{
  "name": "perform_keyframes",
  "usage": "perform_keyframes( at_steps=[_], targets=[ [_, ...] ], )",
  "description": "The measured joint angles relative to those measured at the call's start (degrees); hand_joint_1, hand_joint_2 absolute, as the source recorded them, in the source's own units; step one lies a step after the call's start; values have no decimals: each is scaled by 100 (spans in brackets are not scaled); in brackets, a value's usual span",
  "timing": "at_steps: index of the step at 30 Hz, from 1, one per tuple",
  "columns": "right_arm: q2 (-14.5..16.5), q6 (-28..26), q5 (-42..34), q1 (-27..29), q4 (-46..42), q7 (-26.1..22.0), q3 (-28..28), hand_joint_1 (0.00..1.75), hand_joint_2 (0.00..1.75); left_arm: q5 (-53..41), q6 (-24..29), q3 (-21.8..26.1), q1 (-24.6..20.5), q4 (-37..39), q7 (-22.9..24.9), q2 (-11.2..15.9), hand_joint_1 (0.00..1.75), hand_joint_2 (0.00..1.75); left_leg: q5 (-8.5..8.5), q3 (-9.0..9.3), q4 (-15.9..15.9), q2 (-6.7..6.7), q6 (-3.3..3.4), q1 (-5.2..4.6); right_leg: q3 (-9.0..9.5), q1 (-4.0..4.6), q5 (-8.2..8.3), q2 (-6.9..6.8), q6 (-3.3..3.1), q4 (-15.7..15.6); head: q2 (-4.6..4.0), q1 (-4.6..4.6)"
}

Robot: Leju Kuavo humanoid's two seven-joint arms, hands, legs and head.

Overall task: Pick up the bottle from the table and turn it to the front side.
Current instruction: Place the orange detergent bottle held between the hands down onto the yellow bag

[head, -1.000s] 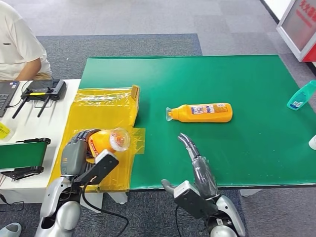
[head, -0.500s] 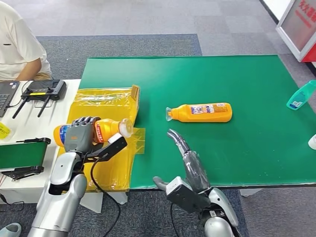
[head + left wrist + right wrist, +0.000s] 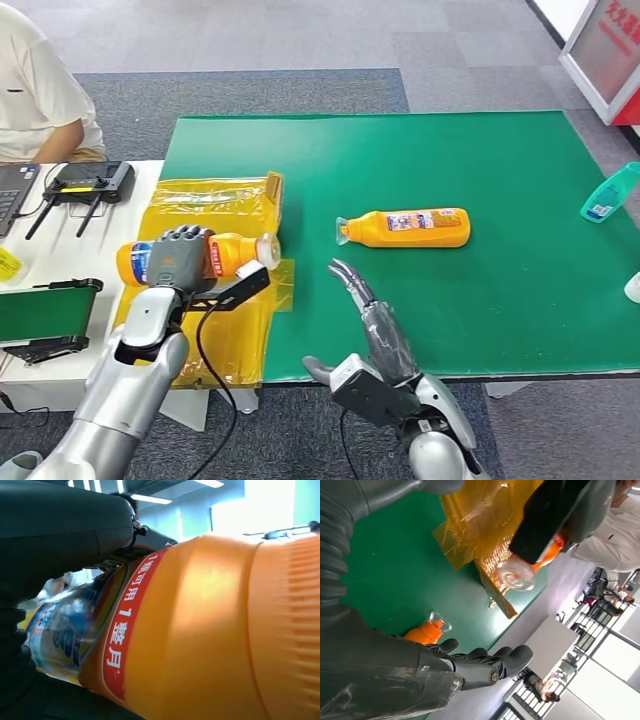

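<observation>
Your left hand [image 3: 179, 258] clamps the bottle [image 3: 226, 254] sideways near the tabletop's left edge; roll gently, label forward; right hand [image 3: 375, 318] hovers, fingers apart.

Your bottle [image 3: 198, 257] is up off the table, lying sideways in the left hand [image 3: 178, 258].

You're looking at an orange plastic bottle with a clear cap pointing toward the table's middle and a blue-and-white label near its base; a red band with white characters wraps its shoulder [image 3: 124, 630]. The fingers wrap around its middle, above yellow film. You can see a second orange bottle [image 3: 407, 228] lying flat on the green mat, cap pointing left, untouched.
</observation>
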Motion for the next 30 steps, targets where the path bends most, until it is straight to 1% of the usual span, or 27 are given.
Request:
perform_keyframes(
  at_steps=[3,6,10,16,20,26,27,28,29,30],
  targets=[
    [0,7,-69,-70,74,-70,3,0,175,1,7,-403,-276,537,2,87,175,175,3,0,0,0,1,0,0,0,7,1,0,0,0,1],
    [0,10,-97,-118,135,-109,3,0,175,0,17,-505,-502,993,-125,66,175,175,4,-1,1,1,1,-1,-1,-1,10,2,0,0,0,1],
    [0,14,-120,-161,193,-127,3,0,175,0,43,-507,-710,1430,-232,-33,175,175,5,-3,1,1,2,-1,-1,-1,10,1,0,0,0,1],
    [0,14,-128,-166,203,-130,3,0,175,-1,53,-497,-732,1540,-251,-74,175,175,5,-4,1,1,2,-1,-2,-1,10,1,0,0,0,1],
    [0,12,-159,-165,222,-158,2,0,175,0,153,-333,-764,2167,-266,-234,175,175,5,-8,1,1,2,-1,-7,0,10,1,0,0,0,1],
    [0,12,-173,-162,223,-173,2,0,175,-2,196,-249,-810,2371,-266,-287,175,175,5,-8,1,1,2,-1,-6,-1,10,1,1,0,0,1],
    [0,11,-176,-162,223,-178,1,0,175,-2,208,-249,-821,2404,-266,-292,170,175,6,-8,1,1,3,-1,-6,-1,11,1,1,0,0,1],
    [0,11,-181,-162,223,-184,1,0,175,-3,226,-249,-835,2438,-264,-296,139,175,6,-8,1,1,3,-1,-6,-1,11,1,2,0,0,1],
    [0,10,-186,-162,223,-189,1,0,175,-3,244,-249,-852,2478,-260,-300,100,175,6,-8,1,1,2,-1,-6,-1,11,1,2,0,0,1],
    [0,10,-194,-162,223,-195,1,0,175,-3,259,-249,-868,2518,-250,-304,56,175,6,-8,1,1,2,-1,-6,-1,11,1,2,0,0,1]
  ],
)
